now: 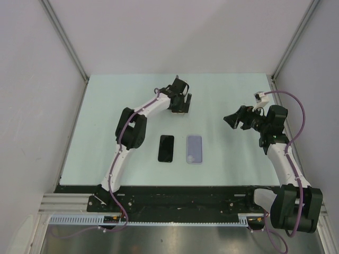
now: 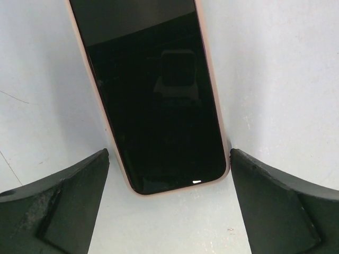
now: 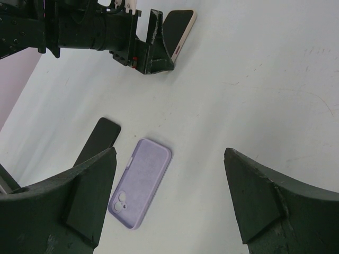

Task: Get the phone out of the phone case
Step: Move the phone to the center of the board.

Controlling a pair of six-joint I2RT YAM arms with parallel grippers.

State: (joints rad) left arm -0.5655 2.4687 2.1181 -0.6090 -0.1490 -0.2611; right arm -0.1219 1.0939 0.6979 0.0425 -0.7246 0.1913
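Phone [image 1: 166,148] beside purple case [image 1: 194,150]

Open table [image 1: 100,106] rings the lilac case [image 1: 194,150]; only the black phone [image 1: 166,148] lies close beside it

Lilac phone case [image 1: 195,150], black phone [image 1: 166,148], mint table [image 1: 106,106].

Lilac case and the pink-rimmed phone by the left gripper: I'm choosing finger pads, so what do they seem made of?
Lilac case: likely matte silicone or soft plastic; the surface is even, with no glare, and the corners are rounded. Pink-rimmed phone: the face looks like glossy glass, mirroring shapes above it. The rim looks matte; I cannot tell whether it is a case or the frame.
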